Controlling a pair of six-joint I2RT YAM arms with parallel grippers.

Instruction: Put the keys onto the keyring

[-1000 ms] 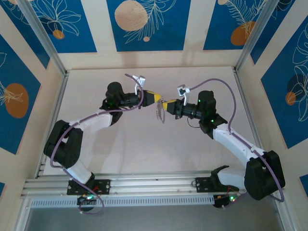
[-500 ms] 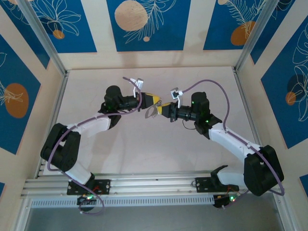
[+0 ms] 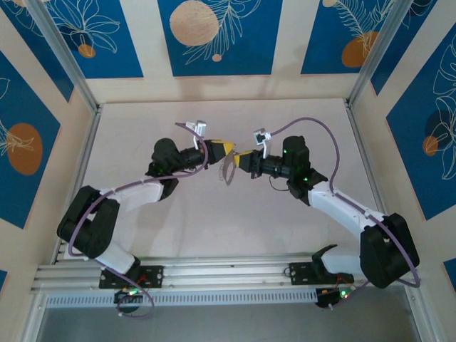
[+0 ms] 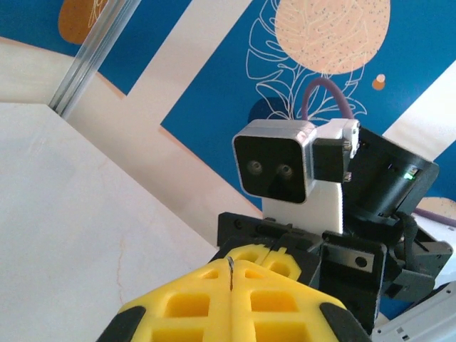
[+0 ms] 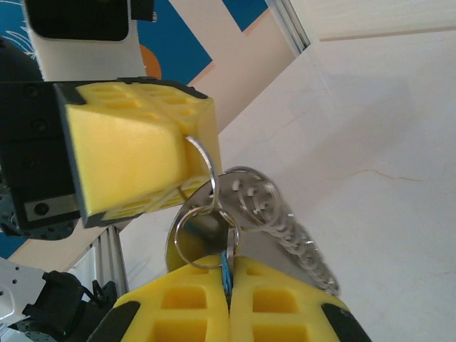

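Keyring [image 5: 212, 171] pinched by left claw [image 4: 231, 267], blue key [image 5: 226, 262] by right claw [image 5: 229, 274], far from walls [image 3: 221, 87].

White-and-black arms [image 3: 139, 189], purple cables [image 3: 313, 119] — yellow honeycombed end effector pads [image 5: 128, 149].

left gripper [image 5: 191, 142]: is showing yellow, black-edged
right gripper [image 5: 229, 274]: is showing yellow too
key [image 5: 226, 266]: is showing a blue sliver
keyring [image 5: 246, 194]: is gleaming silver-grey, pale bumps
walls [image 3: 214, 43]: are showing blue panels, white leaf lines, orange discs
table [image 3: 214, 214]: is looking pale beige
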